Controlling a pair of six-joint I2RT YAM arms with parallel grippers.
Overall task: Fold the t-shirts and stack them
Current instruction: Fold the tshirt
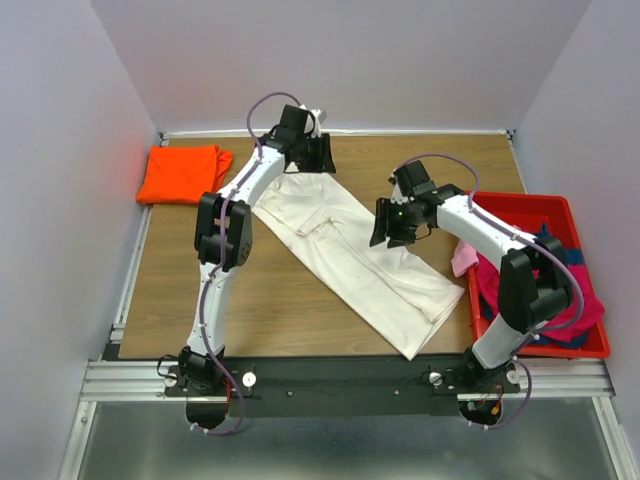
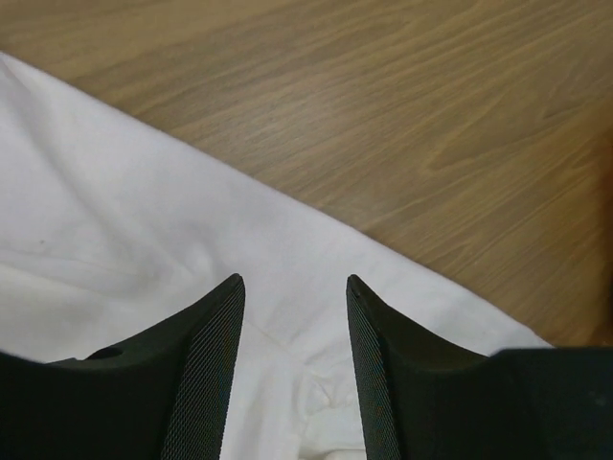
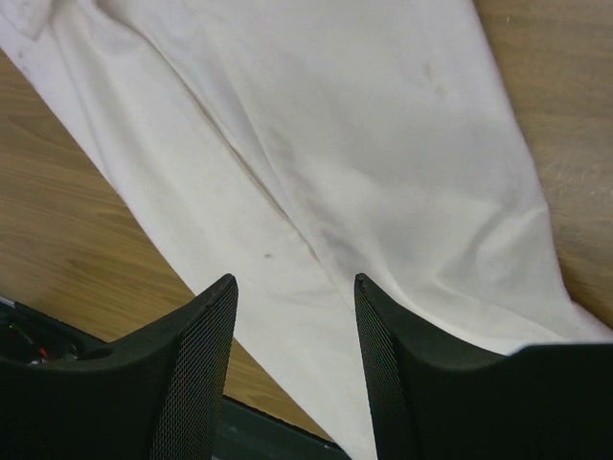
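Two pairs of dark fingers stand spread, and neither has anything between them. The left gripper (image 2: 292, 287) hangs with its jaws apart over the far end of the cream-white t-shirt (image 1: 350, 250), close to where the cloth's edge gives way to the wooden table (image 1: 270, 300). The right gripper (image 3: 292, 287) is parted the same way above the shirt's middle, over a long crease. From here I can tell that neither set of tips touches the fabric. The shirt lies flat as a narrow diagonal band, running from the far centre toward the near right, so it looks already folded lengthwise. To my eye the arms are spaced along its length to take two holds and bring one end over the other. The orange t-shirt (image 1: 183, 173) sits folded in the far left corner, well apart, and probably marks where the stack will grow. On the right, the red bin (image 1: 540, 203) holds the waiting shirts in a heap. A magenta one (image 1: 497, 283) lies on top, a dark blue one (image 1: 562, 252) shows behind it, and a pale pink one (image 1: 463, 260) spills over the rim, almost meeting the cream cloth.
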